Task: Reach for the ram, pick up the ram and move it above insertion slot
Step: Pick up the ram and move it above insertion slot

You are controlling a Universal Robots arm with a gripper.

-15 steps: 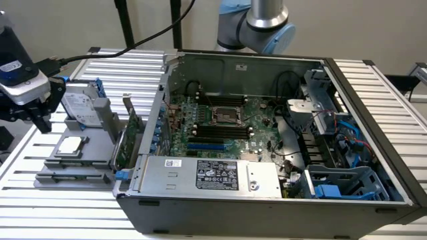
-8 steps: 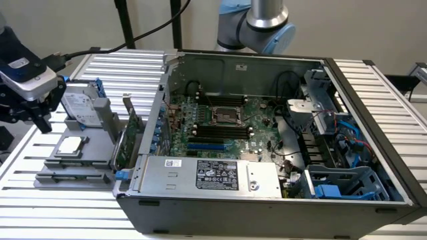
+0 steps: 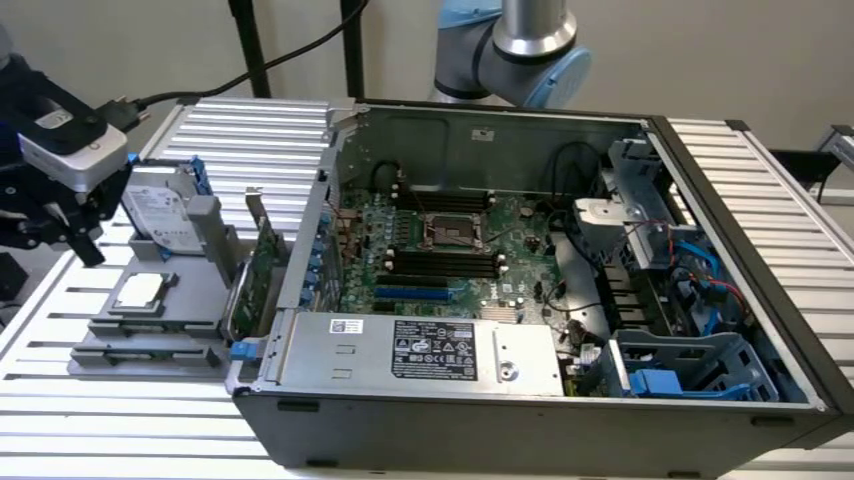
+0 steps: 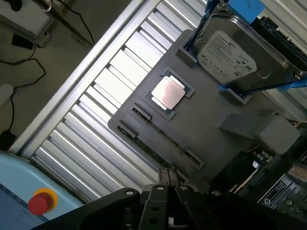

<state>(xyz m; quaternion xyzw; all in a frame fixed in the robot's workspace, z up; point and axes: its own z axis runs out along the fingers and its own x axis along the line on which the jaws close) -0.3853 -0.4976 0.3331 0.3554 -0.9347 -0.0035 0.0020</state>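
The ram (image 4: 154, 140) is a thin green strip lying edge-up in a long groove of the grey holder (image 4: 211, 120), just past the square silver processor (image 4: 168, 92). In the wrist view my gripper (image 4: 168, 178) hangs over the holder near one end of that groove, above the ram and apart from it, with its two dark fingers pressed together and nothing between them. In the exterior view the gripper (image 3: 60, 232) is at the exterior view's left, above the holder (image 3: 140, 335) and outside the computer case. The black memory slots (image 3: 441, 262) lie on the motherboard inside the open case.
A silver hard drive with blue rails (image 3: 160, 210) and a green expansion card (image 3: 263, 265) stand on the holder beside the case wall (image 3: 314, 230). The power supply (image 3: 414, 348) fills the left part of the case front. A red button (image 4: 41, 201) sits on a blue surface.
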